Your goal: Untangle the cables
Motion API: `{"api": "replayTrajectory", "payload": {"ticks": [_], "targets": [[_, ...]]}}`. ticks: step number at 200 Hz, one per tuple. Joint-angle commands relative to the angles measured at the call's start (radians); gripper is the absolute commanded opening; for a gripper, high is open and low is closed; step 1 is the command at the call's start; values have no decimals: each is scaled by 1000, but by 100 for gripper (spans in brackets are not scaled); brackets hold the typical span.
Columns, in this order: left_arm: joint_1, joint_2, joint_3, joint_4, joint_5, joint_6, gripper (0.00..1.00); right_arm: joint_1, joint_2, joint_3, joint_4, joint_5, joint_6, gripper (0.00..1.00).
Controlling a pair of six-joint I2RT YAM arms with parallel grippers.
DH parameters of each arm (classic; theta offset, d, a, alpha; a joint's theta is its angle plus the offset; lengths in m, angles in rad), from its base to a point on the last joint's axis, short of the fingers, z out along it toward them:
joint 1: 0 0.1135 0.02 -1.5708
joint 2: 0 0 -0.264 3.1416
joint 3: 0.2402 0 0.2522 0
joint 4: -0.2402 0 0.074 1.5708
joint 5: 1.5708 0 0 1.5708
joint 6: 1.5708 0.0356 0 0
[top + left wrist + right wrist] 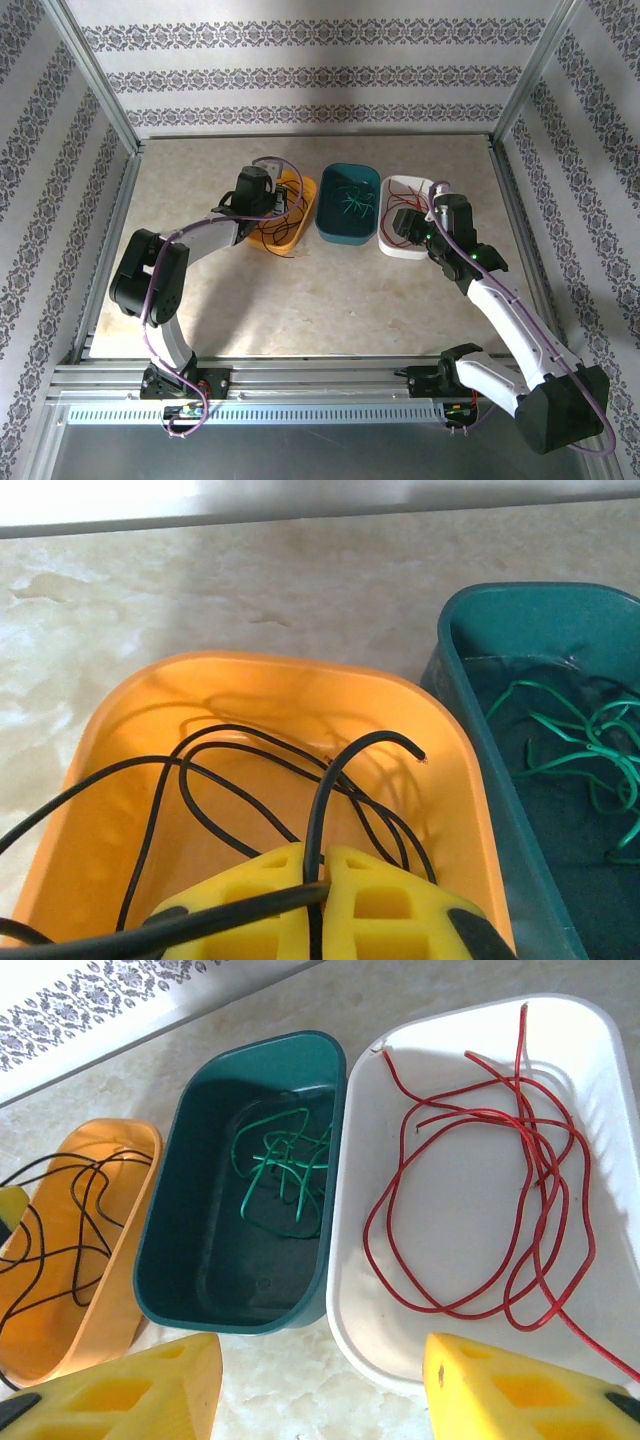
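1. The table is carrying three trays side by side: an orange tray, a teal tray and a white tray, each touching or just beside its neighbour.
2. The left gripper is hanging over the orange tray with its yellow fingers pinched together on a black strand. The right gripper is hovering near the white tray with its fingers partly open and nothing between them.
3. The cables are lying sorted by colour: black cables in the orange tray, green cables in the teal one and red cables in the white one. I am judging them light, springy and thin, likely to slip from the pads and drag neighbouring loops along. A free end or an outer loop is looking like the best place to grip, not a crossing.
4. Some details are staying hidden. The fingers are covering the pinch point, so which black strand is held is unclear. One red strand is running out of the right wrist view, and the crossings in the green knot are proving too fine to read.
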Motion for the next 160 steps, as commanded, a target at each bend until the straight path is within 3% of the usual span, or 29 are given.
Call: {"api": "replayTrajectory", "payload": {"ticks": [1,21,54,67,111,160], "targets": [[19,19,59,20,-29,21,2,-1,1,-19,-7,-4,4,55],[23,39,146,-42,-35,28,0,-1,7,-16,-8,2,7,55],[30,-20,230,-96,204,-7,0,-3,-8,-15,-18,22,6,55],[33,-46,242,-117,249,-35,0,-3,-17,-23,-21,29,2,55],[36,-128,214,-90,165,-13,0,-2,-12,-40,-15,15,6,55],[48,-74,212,-108,99,84,0,-2,-23,-35,-13,11,5,55]]}}
